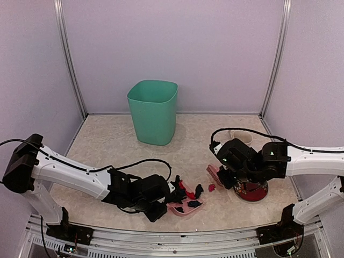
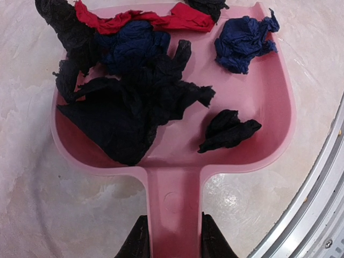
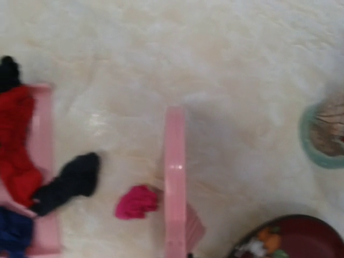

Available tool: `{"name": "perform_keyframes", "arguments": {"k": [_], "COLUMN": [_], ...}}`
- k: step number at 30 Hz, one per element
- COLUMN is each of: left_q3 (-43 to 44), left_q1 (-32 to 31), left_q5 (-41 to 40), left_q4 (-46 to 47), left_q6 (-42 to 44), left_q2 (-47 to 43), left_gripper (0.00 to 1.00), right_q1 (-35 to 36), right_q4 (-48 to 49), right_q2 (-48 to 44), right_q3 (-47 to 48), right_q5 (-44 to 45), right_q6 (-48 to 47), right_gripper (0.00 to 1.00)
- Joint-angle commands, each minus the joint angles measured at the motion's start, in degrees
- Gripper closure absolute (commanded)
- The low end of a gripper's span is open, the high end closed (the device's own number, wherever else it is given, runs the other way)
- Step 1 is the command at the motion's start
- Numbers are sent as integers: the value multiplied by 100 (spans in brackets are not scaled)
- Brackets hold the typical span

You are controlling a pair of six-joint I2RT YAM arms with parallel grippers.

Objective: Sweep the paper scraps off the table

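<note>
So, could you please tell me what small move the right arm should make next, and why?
Probably push the brush toward the dustpan: a magenta scrap lies beside the brush on that side, and a black scrap rests at the pan's lip.

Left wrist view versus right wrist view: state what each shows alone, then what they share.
Left wrist only: the handle clamped by the left fingers, and the metal rail. Right wrist only: the pink brush, a magenta scrap beside it, and a dark red plate. Both: the dustpan, the red scrap, black scraps, the table.
</note>
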Motion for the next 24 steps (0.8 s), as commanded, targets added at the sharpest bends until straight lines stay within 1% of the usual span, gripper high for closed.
{"name": "perform_keyframes", "arguments": {"k": [1, 6, 15, 19, 24], "left_q3": [210, 277, 300, 190, 83], "left_q1": [-45, -36, 34, 63, 70], "left_q5": [11, 3, -112, -127, -349], "left_q4": [-1, 171, 451, 739, 940], "left_q6": [3, -18, -49, -43, -49], "left_q2": [255, 425, 661, 608, 501], "left_gripper": [100, 100, 100, 100, 100], "right_q1": [193, 332, 406, 425, 424], "right_q4": [488, 780, 1078, 1072, 786], "right_q2": [255, 332, 143, 63, -11], "right_q3": [44, 141, 187, 194, 240], "right_q5": [-456, -922, -1695, -1686, -1307], "right_q6": [74, -109, -236, -177, -90], "right_gripper": [100, 100, 100, 100, 100]}}
